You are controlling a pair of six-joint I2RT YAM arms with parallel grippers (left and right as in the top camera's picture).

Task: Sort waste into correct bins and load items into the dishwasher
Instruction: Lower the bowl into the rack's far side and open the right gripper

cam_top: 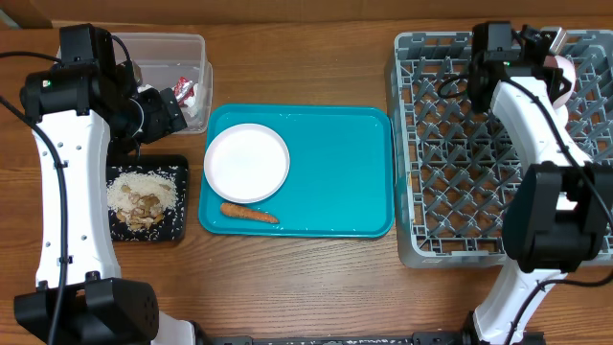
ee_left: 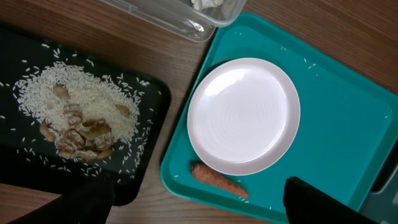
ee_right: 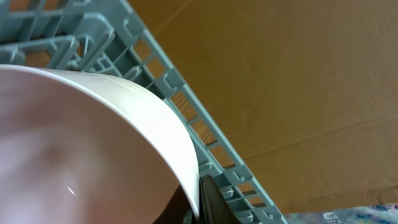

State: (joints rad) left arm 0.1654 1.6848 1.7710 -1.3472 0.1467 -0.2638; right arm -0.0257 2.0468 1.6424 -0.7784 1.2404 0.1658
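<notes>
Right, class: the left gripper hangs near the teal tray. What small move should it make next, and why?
Probably move across to the carrot, lower and close on it. The left gripper is open, the carrot sits between its fingers in the wrist view, and it is waste lying on the teal tray beside the white plate.

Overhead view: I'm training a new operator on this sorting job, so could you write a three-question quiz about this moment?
1. Which gripper holds a white dish at the dish rack?
2. True or false: the carrot lies on the white plate.
3. The rice sits in: A) the white plate, B) the black tray, C) the dish rack.
Key: 1 the right gripper; 2 false, it lies beside the plate on the teal tray; 3 B.
</notes>
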